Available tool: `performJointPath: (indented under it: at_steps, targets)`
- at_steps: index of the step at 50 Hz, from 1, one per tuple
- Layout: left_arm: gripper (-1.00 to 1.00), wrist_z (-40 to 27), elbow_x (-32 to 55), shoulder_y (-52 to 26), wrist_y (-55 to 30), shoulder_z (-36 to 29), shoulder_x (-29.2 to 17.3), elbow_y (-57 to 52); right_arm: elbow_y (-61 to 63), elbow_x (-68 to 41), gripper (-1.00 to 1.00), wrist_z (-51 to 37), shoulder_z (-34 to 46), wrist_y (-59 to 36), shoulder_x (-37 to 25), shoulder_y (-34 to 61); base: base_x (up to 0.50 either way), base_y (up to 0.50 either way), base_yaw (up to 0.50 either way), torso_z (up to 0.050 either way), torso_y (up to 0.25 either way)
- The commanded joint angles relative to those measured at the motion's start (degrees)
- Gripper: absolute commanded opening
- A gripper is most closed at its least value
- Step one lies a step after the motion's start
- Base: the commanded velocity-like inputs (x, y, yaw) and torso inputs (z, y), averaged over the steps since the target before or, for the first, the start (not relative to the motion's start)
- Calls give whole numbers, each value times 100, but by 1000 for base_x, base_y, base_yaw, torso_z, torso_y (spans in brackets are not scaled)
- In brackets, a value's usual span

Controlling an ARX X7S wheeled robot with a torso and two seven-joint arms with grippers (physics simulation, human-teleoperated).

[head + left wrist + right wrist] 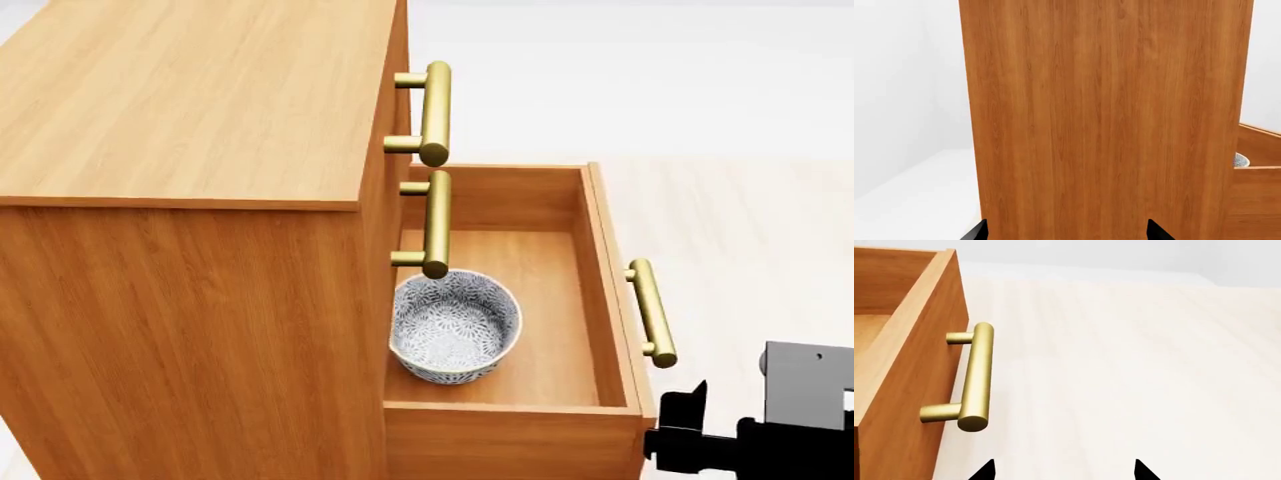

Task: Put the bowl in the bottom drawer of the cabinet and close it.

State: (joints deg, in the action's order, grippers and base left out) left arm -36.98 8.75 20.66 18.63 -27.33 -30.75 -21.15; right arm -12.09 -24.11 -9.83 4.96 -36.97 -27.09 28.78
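Bowl (454, 326) already down inside the bottom drawer (561, 345), low centre of the head view, upright, tucked toward the cabinet (187, 300) side and partly under the middle drawer's handle (434, 225). Drawer pulled fully out toward the right of the frame; only the closing left to do, by this reading.

Brass bar handle (977, 377) on the drawer front: long axis parallel to the front panel, running near-vertically in the right wrist view, standing off on two posts. Right hand (1064, 471) just short of it, fingertips spread wide at the lower edge of that frame, pinching nothing, with the handle ahead and off toward the upper left. Clearly the nearer arm; seen in the head view at lower right, beside the drawer's front corner.

Left hand (1066, 231) spread too, empty, facing the cabinet's plain side wall, with a sliver of bowl rim visible at far right of that frame.

Open pale floor (1134, 365) all along the outer side of the drawer front, so ample room for lining up a push. Likely snag: contact near the front's end rather than its middle, skewing the drawer.
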Motion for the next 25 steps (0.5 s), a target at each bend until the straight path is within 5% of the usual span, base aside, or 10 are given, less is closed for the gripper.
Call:
performJointPath:
  at_steps: [1, 25]
  targets:
    - [100, 8, 14, -15, 32, -3, 1, 41, 139, -91, 100, -8, 53, -43, 60, 10, 0, 0, 0, 0, 0]
    - [100, -23, -10, 3, 5, -21, -3, -4, 273, -68, 100, -18, 232, -57, 159, -37, 0, 0, 0, 0, 0]
